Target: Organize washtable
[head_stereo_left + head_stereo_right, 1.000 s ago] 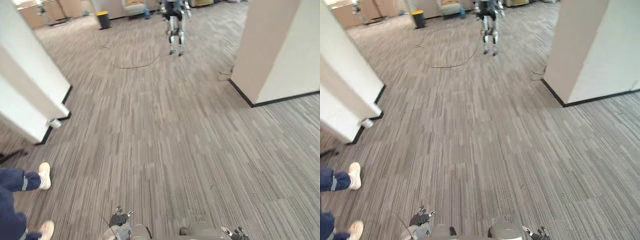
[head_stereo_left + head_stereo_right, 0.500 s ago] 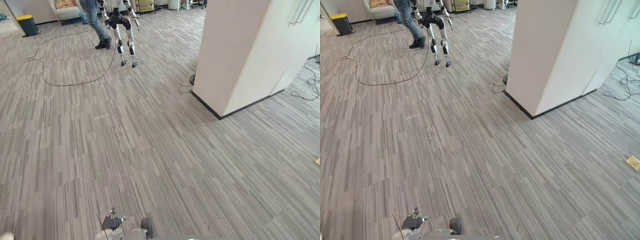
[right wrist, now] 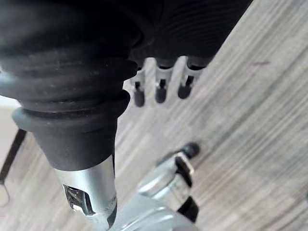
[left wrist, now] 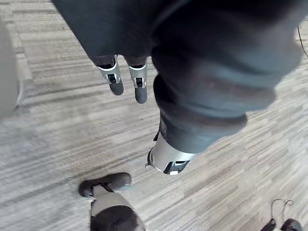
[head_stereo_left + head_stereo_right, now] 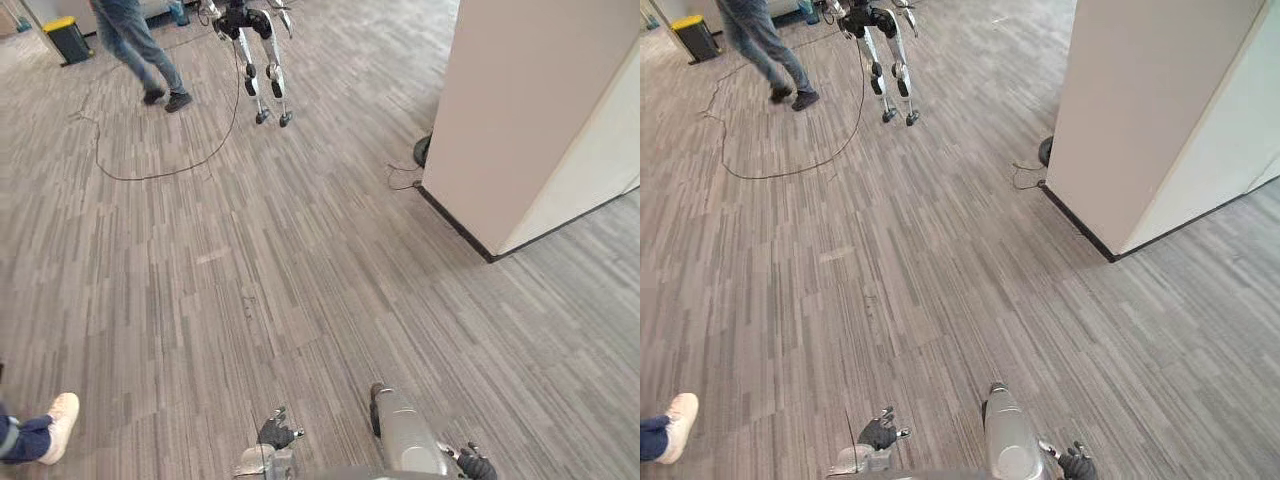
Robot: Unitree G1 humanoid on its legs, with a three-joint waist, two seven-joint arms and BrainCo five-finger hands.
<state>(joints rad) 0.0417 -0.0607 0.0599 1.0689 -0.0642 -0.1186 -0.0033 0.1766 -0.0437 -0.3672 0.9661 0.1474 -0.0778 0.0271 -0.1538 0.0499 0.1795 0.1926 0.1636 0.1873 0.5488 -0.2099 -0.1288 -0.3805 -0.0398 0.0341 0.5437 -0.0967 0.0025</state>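
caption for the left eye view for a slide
Striped grey carpet, white pillar on the right, a person and another robot ahead

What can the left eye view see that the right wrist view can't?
The left eye view takes in the room: a person by a second robot, a bin with a yellow lid, a white pillar, somebody's white shoe and the left hand. The right wrist view gives the close look: the right hand with its fingers hanging straight and holding nothing. Both have the grey striped floor and the right hand.
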